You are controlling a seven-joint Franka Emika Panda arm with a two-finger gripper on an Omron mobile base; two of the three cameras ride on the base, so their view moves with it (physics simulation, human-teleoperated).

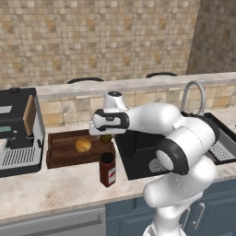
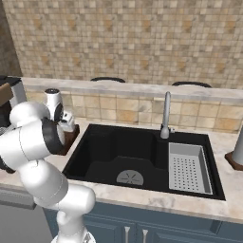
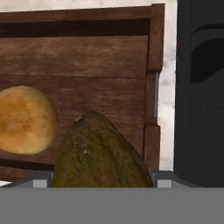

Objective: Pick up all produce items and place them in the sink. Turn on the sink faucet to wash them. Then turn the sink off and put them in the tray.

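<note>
Your fingers (image 1: pixel 107 137) look clenched on the small olive-brown rough-skinned fruit (image 3: pixel 101 153), held just above the shallow dark brown wooden tray (image 1: pixel 57 154), beside the round orange-yellow fruit (image 3: pixel 24 119) lying in it. Judged light, firm and tapered, it could slip, so grip its widest middle.

Black sink (image 2: pixel 95 156) set in the pale counter (image 2: pixel 228 190), round grey drain (image 2: pixel 130 177) on its floor. Grey perforated rack (image 2: pixel 190 167) resting in the right part of the basin. Grey faucet (image 2: pixel 165 115) upright behind the basin, near the rack's far end. White arm (image 2: pixel 35 142) bent at lower left, its hand over the corner of a dark brown tray (image 2: pixel 71 135) just left of the sink.
</note>
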